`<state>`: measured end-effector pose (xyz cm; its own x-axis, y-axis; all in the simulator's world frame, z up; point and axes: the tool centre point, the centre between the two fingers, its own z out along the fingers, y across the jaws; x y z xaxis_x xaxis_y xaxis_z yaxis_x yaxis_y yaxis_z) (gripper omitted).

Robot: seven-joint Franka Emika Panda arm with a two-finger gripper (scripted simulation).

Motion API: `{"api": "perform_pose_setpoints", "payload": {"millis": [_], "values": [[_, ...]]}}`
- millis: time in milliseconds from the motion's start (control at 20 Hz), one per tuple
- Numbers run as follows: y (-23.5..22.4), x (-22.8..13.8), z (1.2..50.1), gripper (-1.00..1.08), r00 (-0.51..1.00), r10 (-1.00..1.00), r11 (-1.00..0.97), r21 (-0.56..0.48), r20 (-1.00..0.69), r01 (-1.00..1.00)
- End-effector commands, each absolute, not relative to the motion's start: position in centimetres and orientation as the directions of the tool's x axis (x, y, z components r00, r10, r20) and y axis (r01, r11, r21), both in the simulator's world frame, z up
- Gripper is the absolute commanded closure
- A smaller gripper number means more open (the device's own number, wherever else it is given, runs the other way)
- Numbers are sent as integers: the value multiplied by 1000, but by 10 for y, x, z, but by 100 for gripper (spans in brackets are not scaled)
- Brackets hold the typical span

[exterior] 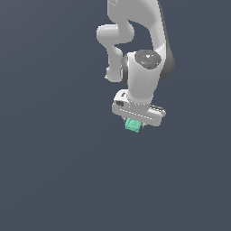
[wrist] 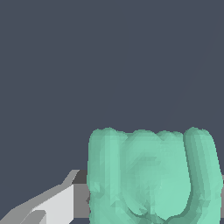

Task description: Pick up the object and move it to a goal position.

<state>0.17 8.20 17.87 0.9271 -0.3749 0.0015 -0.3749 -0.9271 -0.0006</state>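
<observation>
The object (exterior: pixel 132 125) is a tiny mint-green ridged block that sticks out just under my white gripper (exterior: pixel 135 122) in the exterior view, near the picture's middle. The gripper's hand covers the fingers from this side. In the wrist view the object (wrist: pixel 153 175) fills the space between the fingers; one white and grey finger (wrist: pixel 57 205) shows beside it and presses against its side. The gripper is shut on the object. I cannot tell whether it is lifted off the surface.
The white arm (exterior: pixel 144 58) comes down from the top of the exterior view. Around it I see only a plain dark blue-grey surface (exterior: pixel 54 171). No goal marker shows.
</observation>
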Motion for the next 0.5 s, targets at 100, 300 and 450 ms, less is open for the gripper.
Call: {"api": "perform_pose_setpoints", "payload": {"millis": [100,300,450], "values": [[83,8,194,108,927,-375,-927,0,0,-375],[84,11,199,108,927,-375,-927,0,0,-375],[84,11,197,108,927,-375,-927,0,0,-375]]}}
